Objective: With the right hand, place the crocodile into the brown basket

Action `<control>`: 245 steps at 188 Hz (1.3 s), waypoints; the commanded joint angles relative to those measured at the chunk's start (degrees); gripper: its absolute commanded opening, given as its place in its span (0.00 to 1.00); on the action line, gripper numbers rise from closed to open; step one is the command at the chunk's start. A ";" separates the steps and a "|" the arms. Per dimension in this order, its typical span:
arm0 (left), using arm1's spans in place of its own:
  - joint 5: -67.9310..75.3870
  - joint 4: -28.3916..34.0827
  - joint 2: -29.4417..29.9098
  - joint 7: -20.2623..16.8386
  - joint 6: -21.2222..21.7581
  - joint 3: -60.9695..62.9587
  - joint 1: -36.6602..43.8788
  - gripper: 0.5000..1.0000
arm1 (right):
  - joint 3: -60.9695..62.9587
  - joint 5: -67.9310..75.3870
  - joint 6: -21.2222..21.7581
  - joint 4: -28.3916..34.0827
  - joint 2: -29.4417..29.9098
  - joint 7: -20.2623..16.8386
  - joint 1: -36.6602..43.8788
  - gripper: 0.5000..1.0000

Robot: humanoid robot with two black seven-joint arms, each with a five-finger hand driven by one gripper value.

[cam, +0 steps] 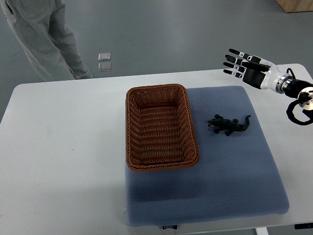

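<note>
Hovering the right hand (247, 66), fingers spread and empty, near the blue mat (234, 171) at its far right corner; spotting the crocodile (229, 125) lying just right of the brown basket (129, 127); aiming for its midbody, not the tail

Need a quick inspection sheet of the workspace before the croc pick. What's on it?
Surface: white table with a blue mat on it.
Job's things: crocodile lies on the mat, right of the brown basket and apart from it; the basket is empty.
Clutter: nothing seen on the table.
Grippers: right hand is open with fingers spread, near the table's far right corner, clear of the crocodile; left hand is not in view.
Cables: black cable loop by the right forearm.
Surroundings: person in grey stands beyond the far left corner; two small square items lie on the floor.
</note>
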 commanded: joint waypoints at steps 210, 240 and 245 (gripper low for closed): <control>0.00 0.04 0.00 0.00 0.17 0.09 -0.11 1.00 | -0.16 -44.39 7.10 1.48 -5.28 15.15 3.83 0.86; 0.00 0.04 0.00 0.00 0.17 0.09 -0.11 1.00 | -0.16 -60.30 7.10 2.72 -6.77 23.23 5.32 0.86; 0.00 0.04 0.00 0.00 0.17 0.09 -0.11 1.00 | -0.16 -62.15 7.10 2.98 -6.78 24.12 5.41 0.86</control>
